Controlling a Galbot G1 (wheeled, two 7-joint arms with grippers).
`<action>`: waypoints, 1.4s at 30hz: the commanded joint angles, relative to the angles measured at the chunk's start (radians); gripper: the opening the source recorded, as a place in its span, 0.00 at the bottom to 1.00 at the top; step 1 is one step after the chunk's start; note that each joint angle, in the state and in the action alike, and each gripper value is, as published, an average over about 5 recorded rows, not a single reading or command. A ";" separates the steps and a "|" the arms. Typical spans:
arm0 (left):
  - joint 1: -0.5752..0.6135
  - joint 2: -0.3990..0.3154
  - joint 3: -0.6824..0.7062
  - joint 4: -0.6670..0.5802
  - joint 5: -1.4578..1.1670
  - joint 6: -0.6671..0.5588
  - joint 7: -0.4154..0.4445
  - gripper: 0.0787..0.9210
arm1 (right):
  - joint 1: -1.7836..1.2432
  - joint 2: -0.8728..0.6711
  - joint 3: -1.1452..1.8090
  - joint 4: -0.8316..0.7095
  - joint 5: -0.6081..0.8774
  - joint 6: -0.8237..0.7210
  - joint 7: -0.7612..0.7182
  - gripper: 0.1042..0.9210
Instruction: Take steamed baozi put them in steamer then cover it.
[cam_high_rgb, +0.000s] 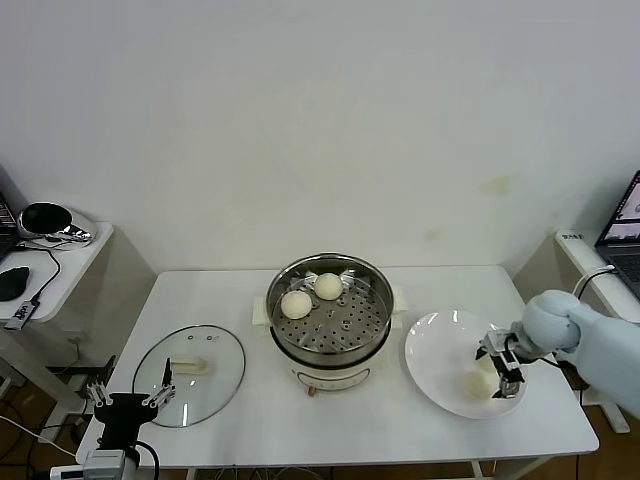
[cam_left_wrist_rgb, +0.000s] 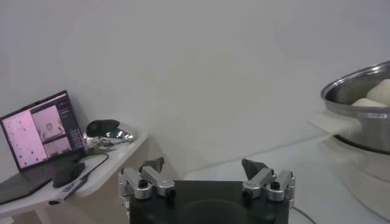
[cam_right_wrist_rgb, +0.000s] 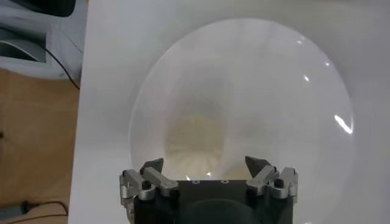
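Standing at the middle of the white rectangular surface (cam_high_rgb: 250, 440), the round shiny stainless-steel steamer (cam_high_rgb: 330, 310) on its white base is flanked by open room on both sides. Two smooth, cream-white, round steamed baozi (cam_high_rgb: 296, 304) are seated on its perforated tray, toward the far left of the pot. The round clear glass cover (cam_high_rgb: 190, 373), metal-rimmed with a cream-white oblong handle, is laid flat on the surface to the left, near the front edge. A flat white round plate (cam_high_rgb: 440, 350) is placed to the right, close to the front right corner; two baozi (cam_high_rgb: 470, 384) are left on it.

The right claw (cam_high_rgb: 506, 371) is held fully open just above one of those baozi, with nothing gripped. The left claw (cam_high_rgb: 128, 400) is parked fully open and empty at the front left edge, beside the cover.
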 joint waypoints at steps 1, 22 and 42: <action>-0.003 0.002 0.000 0.005 0.000 0.000 0.001 0.88 | -0.057 0.037 0.038 -0.040 -0.027 0.000 0.012 0.88; -0.007 0.003 -0.002 -0.001 -0.001 0.002 0.002 0.88 | 0.176 0.005 -0.067 0.007 0.079 -0.018 -0.065 0.56; -0.026 0.012 0.006 0.008 -0.012 0.004 0.005 0.88 | 0.860 0.337 -0.326 -0.129 0.344 0.005 -0.088 0.58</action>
